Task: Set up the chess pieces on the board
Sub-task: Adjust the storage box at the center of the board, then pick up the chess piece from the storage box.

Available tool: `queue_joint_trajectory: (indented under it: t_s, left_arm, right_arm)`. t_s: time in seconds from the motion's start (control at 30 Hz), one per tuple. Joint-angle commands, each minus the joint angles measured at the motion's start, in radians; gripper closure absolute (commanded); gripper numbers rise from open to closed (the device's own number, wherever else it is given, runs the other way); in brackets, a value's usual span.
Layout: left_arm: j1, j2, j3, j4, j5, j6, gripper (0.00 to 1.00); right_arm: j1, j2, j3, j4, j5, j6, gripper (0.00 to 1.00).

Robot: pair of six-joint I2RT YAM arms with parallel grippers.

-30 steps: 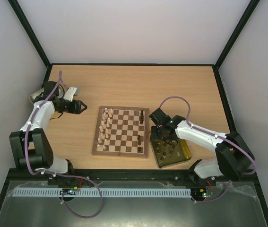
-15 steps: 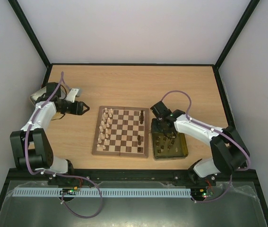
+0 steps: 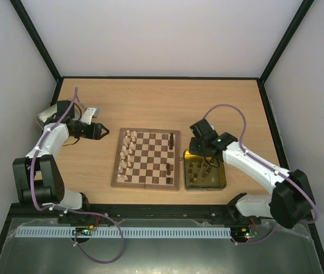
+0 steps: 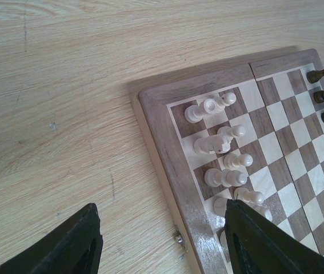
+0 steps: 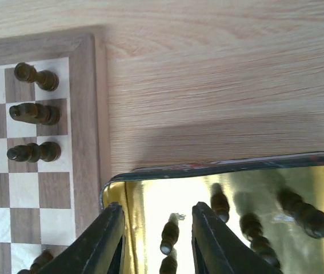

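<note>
Top external: bench (image 3: 162,103) open to its far edge. My left gripper (image 4: 162,208) hangs released, right gripper (image 5: 157,217) parted over the tin (image 5: 236,165); six dark chess pieces (image 5: 34,113) on the board (image 3: 146,184).

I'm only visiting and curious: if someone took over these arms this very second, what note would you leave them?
Left gripper: open, empty, hovering over the table left of the board.
Right gripper: jaws partly open, pointing down into the yellow tin over a dark piece lying there; it does not look gripped.
Done: cream pieces stand along the board's left side; a few dark pieces stand along its right side.
Left: the other dark pieces lie in the tin and need setting on the board's right side.
</note>
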Motion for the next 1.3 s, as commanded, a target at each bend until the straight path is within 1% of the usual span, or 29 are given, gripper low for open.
queue_joint_trajectory:
  t_s: [0.0, 0.2, 0.33, 0.47, 0.53, 0.67, 0.83, 1.07, 1.27]
  left_arm:
    - [-0.013, -0.007, -0.014, 0.005, 0.027, -0.003, 0.4]
    - [-0.02, -0.03, -0.022, 0.009, 0.027, 0.001, 0.4]
    - [-0.021, -0.03, -0.022, 0.011, 0.035, 0.006, 0.39]
    - [-0.021, -0.032, -0.024, 0.01, 0.039, 0.011, 0.39]
    - [-0.021, -0.034, -0.025, 0.009, 0.042, 0.013, 0.39]
    - [-0.021, -0.046, -0.025, 0.007, 0.051, 0.014, 0.39]
    - [-0.021, -0.051, -0.023, 0.003, 0.054, 0.017, 0.39]
    - [-0.021, -0.064, -0.028, 0.001, 0.058, 0.017, 0.39]
    - [-0.021, -0.063, -0.028, -0.001, 0.061, 0.017, 0.39]
  right_arm:
    - [-0.008, -0.049, 0.027, -0.145, 0.111, 0.028, 0.68]
    - [-0.038, -0.095, 0.014, -0.217, 0.095, 0.051, 0.66]
    - [-0.094, -0.115, -0.007, -0.236, 0.076, 0.047, 0.66]
    - [-0.159, -0.117, -0.03, -0.224, 0.029, 0.034, 0.66]
    - [-0.172, -0.113, -0.036, -0.222, 0.015, 0.031, 0.66]
    - [-0.189, -0.106, -0.048, -0.222, 0.003, 0.024, 0.66]
    - [-0.202, -0.102, -0.09, -0.182, -0.032, 0.036, 0.66]
    - [-0.226, -0.102, -0.139, -0.146, -0.027, 0.037, 0.67]
    - [-0.255, -0.077, -0.145, -0.106, -0.028, 0.022, 0.67]
